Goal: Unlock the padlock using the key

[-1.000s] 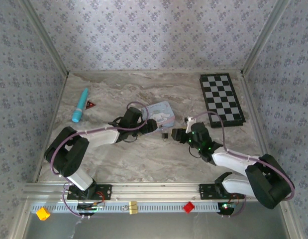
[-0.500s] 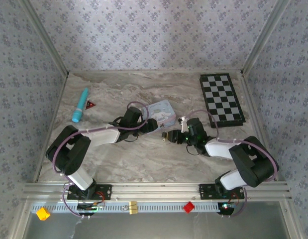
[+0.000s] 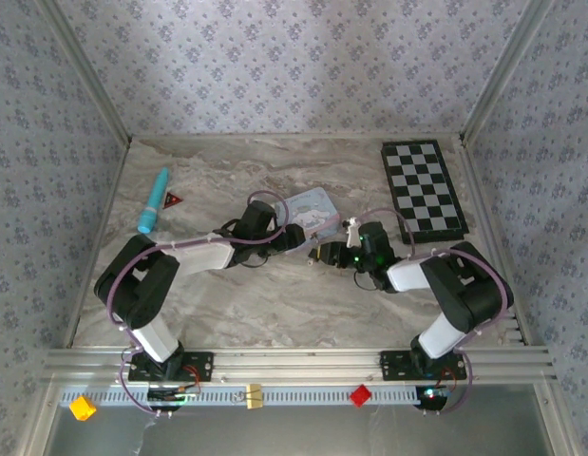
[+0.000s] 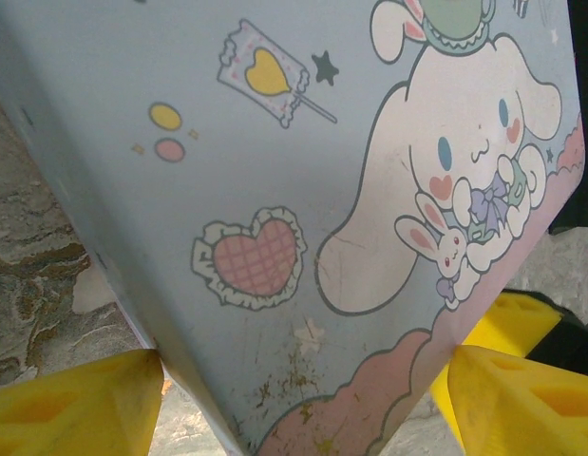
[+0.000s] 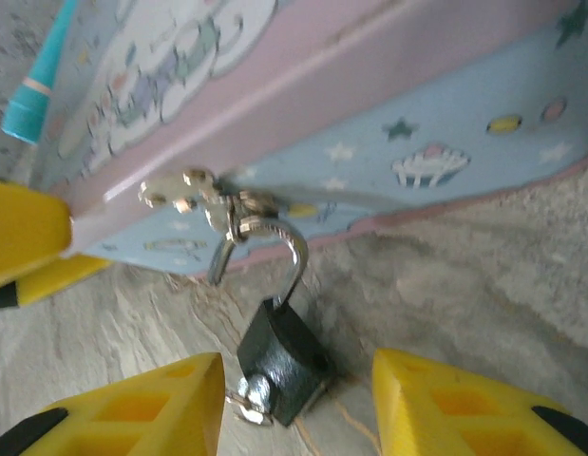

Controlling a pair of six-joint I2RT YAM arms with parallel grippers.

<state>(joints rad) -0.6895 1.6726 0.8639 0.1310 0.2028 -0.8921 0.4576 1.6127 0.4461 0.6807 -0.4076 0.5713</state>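
1. Two yellow-fingered grippers worked at one spot. The left gripper [image 4: 294, 399] was clamped wide across the tin box [image 4: 275, 190], a finger against each side. The right gripper [image 5: 298, 408] stood with its jaws apart, the padlock [image 5: 282, 359] between them and touched by neither.
2. The padlock hung by its shackle [image 5: 292, 249] from the hasp [image 5: 184, 190] on the tin's near side, about mid-table. Its black body was tilted, the lower end seemingly resting on the marble table [image 5: 483, 285].
3. It looked small, stiff and dense for its size, yet free to swing on the shackle, so a push would likely make it swivel away. The smooth metal would probably be slippery. The best hold, I judged, was across the flat faces of the black body, leaving the lower end clear.
4. A small silvery piece [image 5: 251, 394] showed at that lower end, possibly the key; I could not tell for certain.
5. The tin's lid was down, though the padlock was open, so whatever lay inside was hidden.
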